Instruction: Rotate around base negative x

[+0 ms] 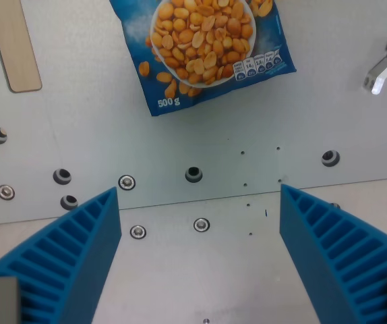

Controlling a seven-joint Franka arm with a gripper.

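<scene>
This looks like a robotics lab or test bench rather than a home. The desk [355,101] is bare grey metal plate, studded with bolt heads and open threaded holes, with a seam between two plates running just below the central bolt hole [193,174]. Well above that hole lies a blue peanut bag [203,50] as a test object, and far up to the wrist view's left a flat wooden stick [15,44]. Ribbed blue printed fingers [65,260] flank the hole below.
</scene>
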